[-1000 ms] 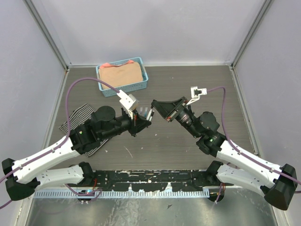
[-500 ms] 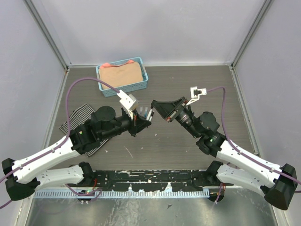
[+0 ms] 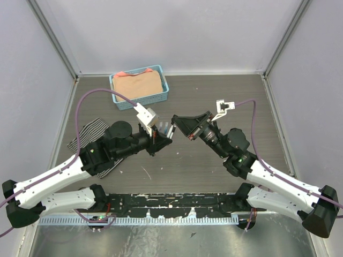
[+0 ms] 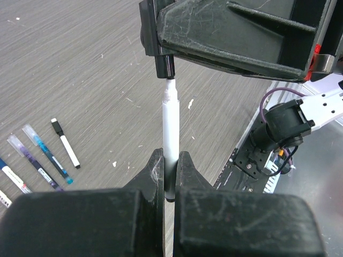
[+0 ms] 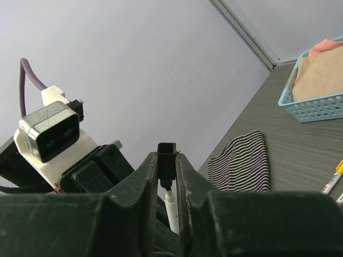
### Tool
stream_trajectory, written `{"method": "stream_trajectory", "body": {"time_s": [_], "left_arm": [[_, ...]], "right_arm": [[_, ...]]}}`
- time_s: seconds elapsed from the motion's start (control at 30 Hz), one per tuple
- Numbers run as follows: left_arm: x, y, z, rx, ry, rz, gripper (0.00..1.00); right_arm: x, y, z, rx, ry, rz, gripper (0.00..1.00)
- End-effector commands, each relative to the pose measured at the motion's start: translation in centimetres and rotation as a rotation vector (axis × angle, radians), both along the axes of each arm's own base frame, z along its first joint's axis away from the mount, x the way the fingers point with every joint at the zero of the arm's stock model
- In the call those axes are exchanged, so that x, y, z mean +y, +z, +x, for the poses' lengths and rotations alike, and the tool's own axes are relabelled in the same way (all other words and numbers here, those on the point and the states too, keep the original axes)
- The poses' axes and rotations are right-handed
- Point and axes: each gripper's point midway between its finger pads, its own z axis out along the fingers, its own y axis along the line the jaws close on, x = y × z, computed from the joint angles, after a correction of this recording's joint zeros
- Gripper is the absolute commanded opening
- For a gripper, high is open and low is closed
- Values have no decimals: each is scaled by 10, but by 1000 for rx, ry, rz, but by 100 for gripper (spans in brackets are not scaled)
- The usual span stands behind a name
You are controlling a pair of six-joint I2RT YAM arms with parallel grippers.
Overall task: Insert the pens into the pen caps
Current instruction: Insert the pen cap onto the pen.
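My left gripper (image 4: 170,163) is shut on a white pen (image 4: 170,134) and holds it above the table, tip pointing away. My right gripper (image 5: 167,160) is shut on a black pen cap (image 5: 166,165). In the left wrist view the cap (image 4: 164,65) sits right over the pen's tip, which is just inside its mouth. In the top view the two grippers (image 3: 167,138) (image 3: 175,122) meet at mid-table. Several other pens (image 4: 65,142) (image 4: 45,152) (image 4: 31,160), capped, lie in a row on the table at left.
A blue basket (image 3: 123,105) with a tan cloth stands at the back left. A striped cloth (image 3: 88,136) lies under the left arm and shows in the right wrist view (image 5: 244,163). A yellow-capped pen (image 5: 333,183) lies at the right edge.
The right gripper with the cap has edged slightly left toward the pen. The left arm has barely moved.
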Motion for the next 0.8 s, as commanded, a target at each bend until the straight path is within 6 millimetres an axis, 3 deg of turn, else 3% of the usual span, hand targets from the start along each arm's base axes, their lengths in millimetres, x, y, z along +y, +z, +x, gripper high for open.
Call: {"method": "stream_trajectory", "body": {"time_s": [0.0,0.27,0.77], "left_arm": [[2,22,4,-43,25,-56,0],[1,20,3,-39,15,-51,0],[2,22,2,-45,13,-54,0]], "right_arm": [[-3,13,-11,-54,14,25,0],[-9,27,-6,-72,-29,46,0],[-8,24,-5,-65,-33,30,0]]}}
